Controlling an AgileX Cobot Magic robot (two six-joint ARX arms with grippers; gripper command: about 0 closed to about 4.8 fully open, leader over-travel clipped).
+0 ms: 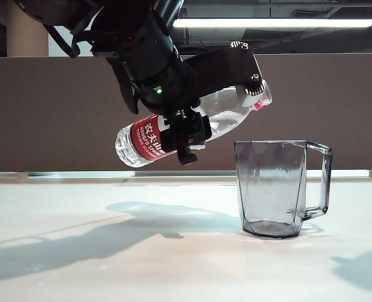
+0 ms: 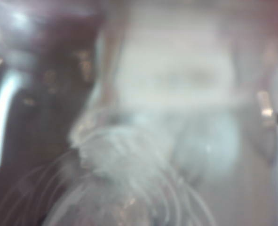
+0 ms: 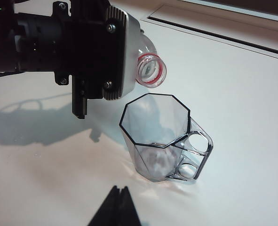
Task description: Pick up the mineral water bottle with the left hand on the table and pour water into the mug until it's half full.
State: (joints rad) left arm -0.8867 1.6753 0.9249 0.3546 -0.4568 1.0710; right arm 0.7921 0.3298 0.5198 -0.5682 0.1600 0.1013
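Printed on the red label band [image 1: 149, 139] of the mineral water bottle [image 1: 223, 113]: white Chinese characters, of which "农夫" can be made out, with a line of small white Latin lettering beneath, seemingly "NONGFU SPRING" but too small to be sure. Label tilted along with the bottle, up and to the left of the mug [image 1: 275, 189]. Nothing legible on the mug or anywhere in either wrist view.
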